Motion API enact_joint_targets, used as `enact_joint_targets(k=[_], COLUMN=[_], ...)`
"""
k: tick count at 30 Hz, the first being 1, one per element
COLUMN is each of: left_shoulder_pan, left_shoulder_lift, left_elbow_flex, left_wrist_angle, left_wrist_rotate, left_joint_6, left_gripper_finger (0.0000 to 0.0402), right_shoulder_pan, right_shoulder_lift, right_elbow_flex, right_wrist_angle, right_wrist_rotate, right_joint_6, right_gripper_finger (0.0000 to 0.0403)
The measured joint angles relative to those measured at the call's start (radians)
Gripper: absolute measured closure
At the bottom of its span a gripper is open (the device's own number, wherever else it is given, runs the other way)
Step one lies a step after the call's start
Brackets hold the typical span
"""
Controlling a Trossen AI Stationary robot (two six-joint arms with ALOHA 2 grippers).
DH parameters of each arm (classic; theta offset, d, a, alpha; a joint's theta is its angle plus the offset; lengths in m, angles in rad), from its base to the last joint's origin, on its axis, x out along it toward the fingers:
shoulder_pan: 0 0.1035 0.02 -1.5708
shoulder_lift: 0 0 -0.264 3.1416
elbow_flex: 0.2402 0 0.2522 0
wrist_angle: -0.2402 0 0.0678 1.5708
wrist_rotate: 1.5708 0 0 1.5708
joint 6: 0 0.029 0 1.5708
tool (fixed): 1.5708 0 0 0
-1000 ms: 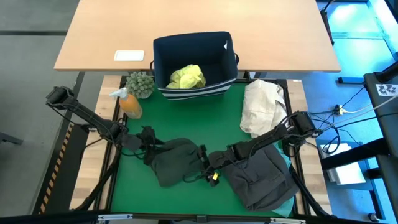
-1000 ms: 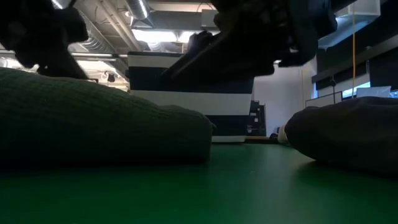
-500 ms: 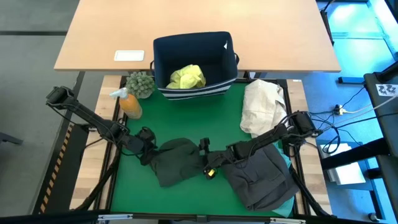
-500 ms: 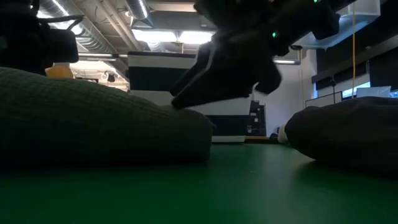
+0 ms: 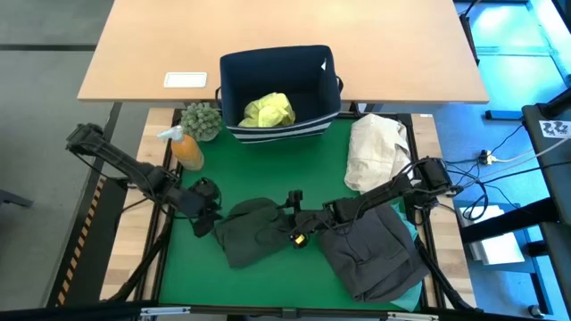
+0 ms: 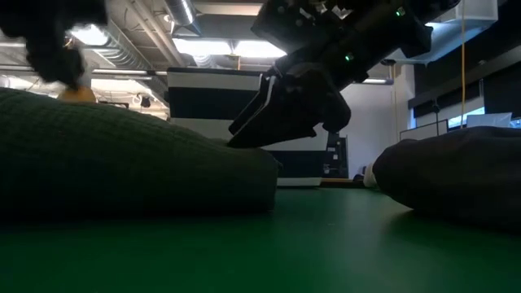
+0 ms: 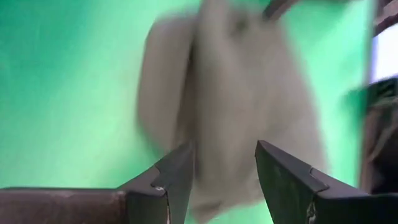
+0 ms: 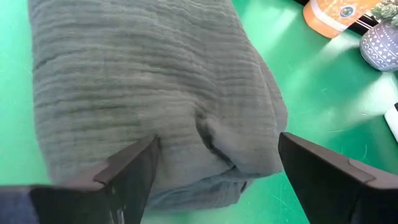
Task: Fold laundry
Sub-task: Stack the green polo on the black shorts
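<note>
Right tool: fingers spread wide, hovering over the right edge of the folded dark garment, probably lining up a grip. Left tool: partly open, empty, moving quickly beside the garment's left edge. Garment lying mid-worktop.
</note>
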Motion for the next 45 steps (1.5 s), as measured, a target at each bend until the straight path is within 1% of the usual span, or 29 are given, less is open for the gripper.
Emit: enact_joint_targets(k=[3,6,10,17,19,23,27,30,33,36,38,42,45], left_shoulder_pan=[-0.026,-0.055,-0.094,-0.152,-0.163,-0.171,-0.155,-0.14,-0.112,-0.08,-0.059,-0.018,0.008], left_shoulder_lift=[0.009,0.051,0.157,0.344,0.386,0.444,0.449,0.45,0.454,0.454,0.454,0.453,0.441], left_elbow_flex=[0.035,0.036,0.035,0.035,0.035,0.035,0.034,0.034,0.034,0.034,0.034,0.034,0.054], left_wrist_angle=[0.091,0.14,0.147,0.278,0.273,0.259,0.284,0.278,0.274,0.276,0.277,0.277,0.254], left_wrist_rotate=[-0.076,-0.1,-0.101,-0.101,-0.096,-0.055,-0.076,-0.099,-0.089,-0.076,-0.073,-0.074,-0.073], left_joint_6=[0.066,0.107,0.057,0.062,0.05,0.045,0.023,0.057,0.091,0.132,0.162,0.238,0.257], left_gripper_finger=[0.0237,0.0237,0.0237,0.0237,0.0237,0.0237,0.0237,0.0237,0.0237,0.0237,0.0237,0.0237,0.0237], right_shoulder_pan=[0.0,0.0,0.002,0.002,0.002,0.002,0.002,0.0,-0.005,-0.004,-0.004,-0.004,-0.004], right_shoulder_lift=[0.0,-0.001,-0.001,-0.001,-0.001,-0.001,-0.001,-0.001,-0.013,-0.053,-0.097,-0.161,-0.169], right_elbow_flex=[0.0,0.0,0.0,0.0,0.0,0.0,0.0,0.0,-0.001,-0.001,-0.001,0.001,0.001], right_wrist_angle=[0.0,0.016,0.019,0.019,0.019,0.019,0.019,0.022,0.004,0.001,0.003,-0.012,-0.017], right_wrist_rotate=[0.0,0.0,0.0,0.0,0.0,0.0,0.0,-0.001,0.002,0.033,0.033,0.006,-0.023], right_joint_6=[-0.001,-0.001,-0.001,0.001,0.001,0.003,-0.005,-0.013,-0.018,-0.026,-0.035,-0.032,-0.006], right_gripper_finger=[0.0072,0.0072,0.0072,0.0072,0.0072,0.0072,0.0072,0.0072,0.0072,0.0072,0.0072,0.0072,0.0072])
